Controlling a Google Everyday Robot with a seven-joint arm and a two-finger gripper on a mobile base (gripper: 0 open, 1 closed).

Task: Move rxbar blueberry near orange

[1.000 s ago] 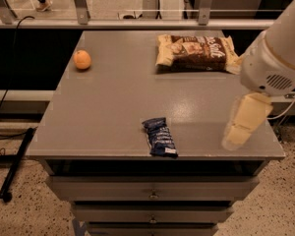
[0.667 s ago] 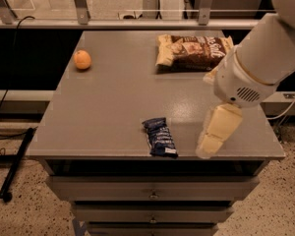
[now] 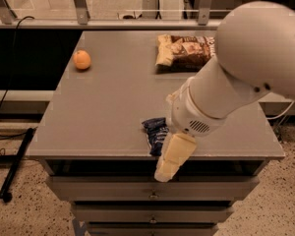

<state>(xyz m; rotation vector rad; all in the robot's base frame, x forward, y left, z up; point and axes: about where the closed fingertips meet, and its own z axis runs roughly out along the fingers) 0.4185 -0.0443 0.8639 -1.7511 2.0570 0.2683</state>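
Note:
The rxbar blueberry point(image 3: 154, 131) is a small dark-blue wrapper lying near the front edge of the grey table point(image 3: 108, 107). Its right part is hidden behind my arm. The orange point(image 3: 81, 60) sits at the table's far left. My gripper point(image 3: 171, 160) hangs from the big white arm, just right of and in front of the bar, its cream fingers pointing down over the table's front edge.
A brown-and-cream snack bag point(image 3: 184, 51) lies at the back middle of the table, partly hidden by my arm. Drawers point(image 3: 152, 195) run below the table front. A railing and a cable lie behind and to the left.
My arm has swung left across the table's front, from the right edge to just beside the blue bar, and now covers part of it. The bar and orange have not moved.

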